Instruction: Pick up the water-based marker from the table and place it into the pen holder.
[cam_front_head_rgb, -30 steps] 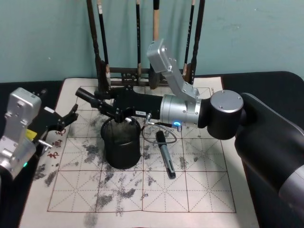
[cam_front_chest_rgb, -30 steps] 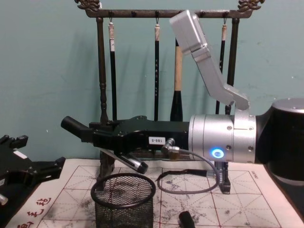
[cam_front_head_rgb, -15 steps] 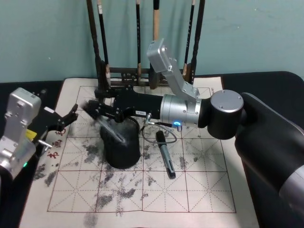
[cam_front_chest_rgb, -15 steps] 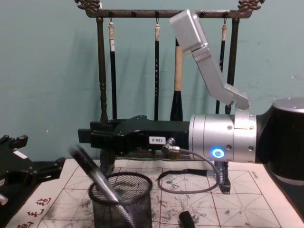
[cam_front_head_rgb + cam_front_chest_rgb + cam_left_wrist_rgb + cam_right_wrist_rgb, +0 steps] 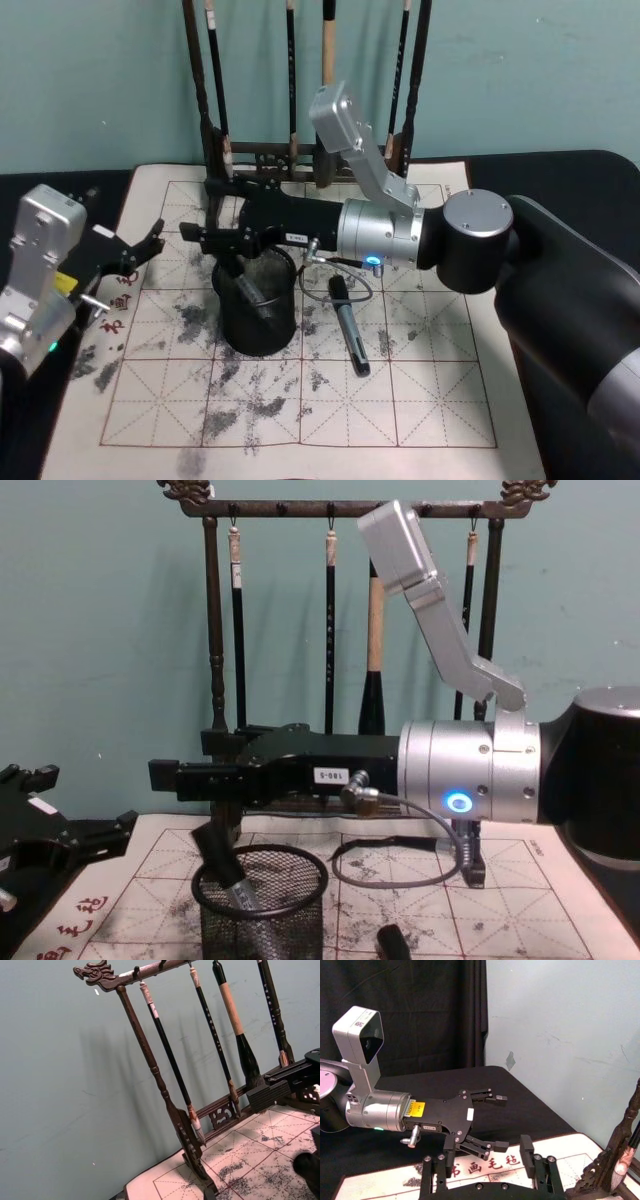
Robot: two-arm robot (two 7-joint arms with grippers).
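Marker [image 5: 214,848]: is sitting inside the pen holder [image 5: 290,935], leaning, its dark cap poking up over the rim on the robot's left.
Right claw [image 5: 203,210]: is hovering just above the holder, fingers spread apart and gripping nothing.
Key relation: the marker is lying directly below the right claw and apart from it. Its long axis is slanting from the cap down into the cup. The right arm is by far the nearer one.
Left claw [image 5: 499,1122]: is waiting off to the left over the paper mat [image 5: 330,410], fingers apart, well away from the holder.
Change: a second ago the claw was clamping the marker, tilted, above the cup. Now the marker is resting in the cup, free.
Judgement: placing is looking complete, and lifting the claw clear is probably all that remains.
Farther out: a second pen [image 5: 350,335] is lying on the mat just right of the holder.
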